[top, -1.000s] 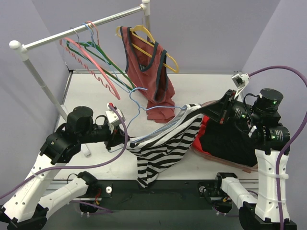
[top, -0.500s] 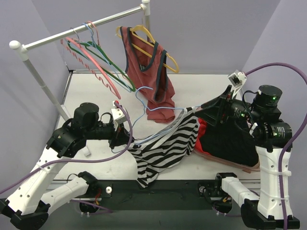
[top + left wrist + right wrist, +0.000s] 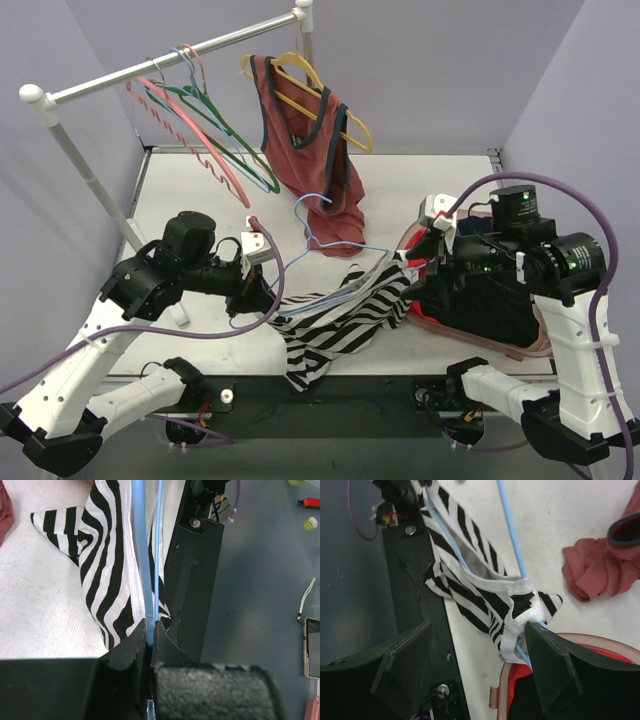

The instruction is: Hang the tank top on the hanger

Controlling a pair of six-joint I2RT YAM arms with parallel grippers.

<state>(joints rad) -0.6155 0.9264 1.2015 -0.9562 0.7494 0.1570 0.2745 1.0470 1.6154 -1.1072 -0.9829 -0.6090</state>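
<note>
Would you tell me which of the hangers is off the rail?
The thin light-blue wire hanger, clamped in the left claw; the others hang on the rail.

We see black-and-white horizontal stripes with white edging on the tank top (image 3: 335,330), and light blue on the hanger (image 3: 141,555). The rust-red top (image 3: 310,150) carries dark trim. We also note a pink hanger (image 3: 205,155), a yellow hanger (image 3: 355,128), and a white, faintly speckled surface (image 3: 190,200).
</note>
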